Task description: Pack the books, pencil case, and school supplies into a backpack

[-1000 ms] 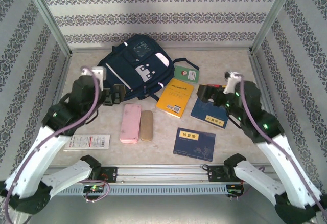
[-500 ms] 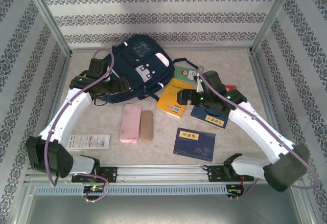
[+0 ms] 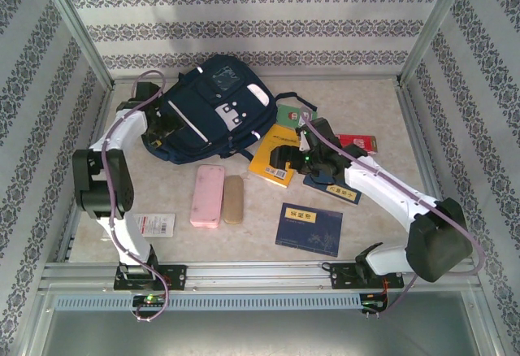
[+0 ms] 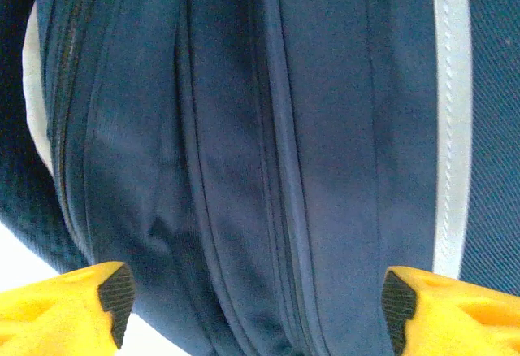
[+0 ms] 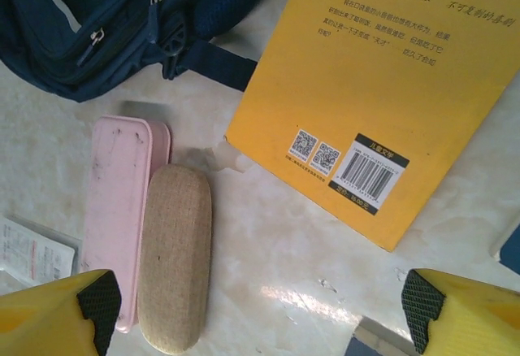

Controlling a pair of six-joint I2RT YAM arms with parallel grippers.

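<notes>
Nothing packed yet: all items lie outside the backpack (image 4: 244,128).
Right gripper (image 5: 260,311), jaws apart and empty, hovers with the pink pencil case (image 5: 122,201) and tan case (image 5: 173,250) at its left and the orange-yellow book (image 5: 382,88) just ahead. Left gripper (image 4: 256,307), jaws apart, straddles the backpack's fabric, which looks zipped. The 2 navy books (image 3: 309,228), white packet (image 3: 154,224), green booklet (image 3: 292,116) and red booklet (image 3: 356,141) remain out.

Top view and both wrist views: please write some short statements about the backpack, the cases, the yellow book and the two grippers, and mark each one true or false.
1. The pink case and the beige case lie side by side on the table. True.
2. The yellow book is inside the backpack. False: it lies on the table beside the backpack.
3. The right gripper holds the pink case. False: its jaws are open and hold nothing.
4. The left gripper is at the backpack with open jaws. True.
</notes>
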